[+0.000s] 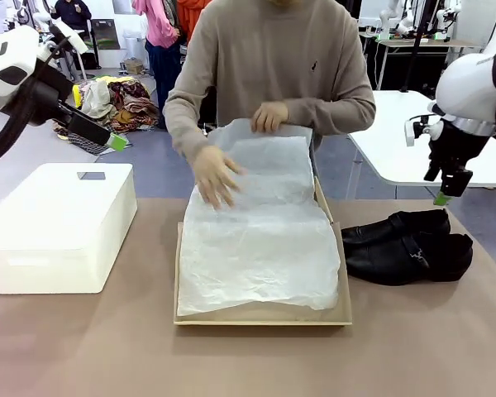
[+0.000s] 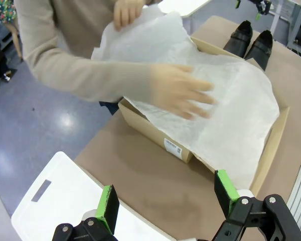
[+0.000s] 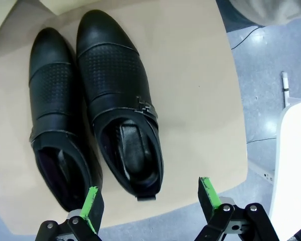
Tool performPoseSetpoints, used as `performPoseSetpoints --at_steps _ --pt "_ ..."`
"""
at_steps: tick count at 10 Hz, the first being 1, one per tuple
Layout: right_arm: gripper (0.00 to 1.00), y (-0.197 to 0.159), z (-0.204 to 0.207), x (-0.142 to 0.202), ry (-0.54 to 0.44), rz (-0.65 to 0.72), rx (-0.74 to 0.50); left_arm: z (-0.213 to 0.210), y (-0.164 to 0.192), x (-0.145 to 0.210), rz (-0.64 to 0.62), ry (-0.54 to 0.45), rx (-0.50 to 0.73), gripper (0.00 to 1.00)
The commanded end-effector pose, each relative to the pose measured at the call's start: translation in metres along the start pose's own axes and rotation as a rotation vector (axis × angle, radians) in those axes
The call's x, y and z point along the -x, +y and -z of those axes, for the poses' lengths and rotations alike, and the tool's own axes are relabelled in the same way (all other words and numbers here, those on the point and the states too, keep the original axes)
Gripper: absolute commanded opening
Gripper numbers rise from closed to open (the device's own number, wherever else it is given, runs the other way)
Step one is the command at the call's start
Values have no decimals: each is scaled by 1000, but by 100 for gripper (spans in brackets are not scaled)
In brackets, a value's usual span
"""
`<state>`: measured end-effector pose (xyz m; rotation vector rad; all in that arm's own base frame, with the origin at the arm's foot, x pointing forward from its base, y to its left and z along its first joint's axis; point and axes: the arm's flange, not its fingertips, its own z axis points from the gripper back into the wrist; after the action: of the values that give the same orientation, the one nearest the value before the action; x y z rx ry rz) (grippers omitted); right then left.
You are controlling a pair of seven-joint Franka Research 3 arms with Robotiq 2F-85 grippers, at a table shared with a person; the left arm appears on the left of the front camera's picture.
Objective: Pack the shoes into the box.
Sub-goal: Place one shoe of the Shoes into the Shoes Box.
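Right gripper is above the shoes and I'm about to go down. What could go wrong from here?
1. Tissue paper covers the box and the person's hands are on it; a shoe brought over now could hit them.
2. The shoes lie touching side by side, so the open right gripper may snag both.
3. They sit near the table edge; a nudge could slide one off.

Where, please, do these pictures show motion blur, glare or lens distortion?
Front view: the person's hand on the tissue paper is motion-blurred, the shoes sharp. Left wrist view: that hand smears, and a glare spot sits on the blue floor. Right wrist view: the shoes are sharp with soft sheen; the table edge bows from the wide lens.
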<state>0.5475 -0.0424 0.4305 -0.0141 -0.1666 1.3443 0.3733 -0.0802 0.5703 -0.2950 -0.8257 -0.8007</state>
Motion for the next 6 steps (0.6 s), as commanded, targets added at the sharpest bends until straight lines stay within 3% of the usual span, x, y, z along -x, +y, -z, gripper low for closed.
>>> performPoseSetpoints --at_steps 1,6 --pt "100 -13 11 0 -14 18 6 1 0 2 2 -10 10 100" --pt "100 -27 37 2 -17 13 0 1 0 2 2 -10 10 100"
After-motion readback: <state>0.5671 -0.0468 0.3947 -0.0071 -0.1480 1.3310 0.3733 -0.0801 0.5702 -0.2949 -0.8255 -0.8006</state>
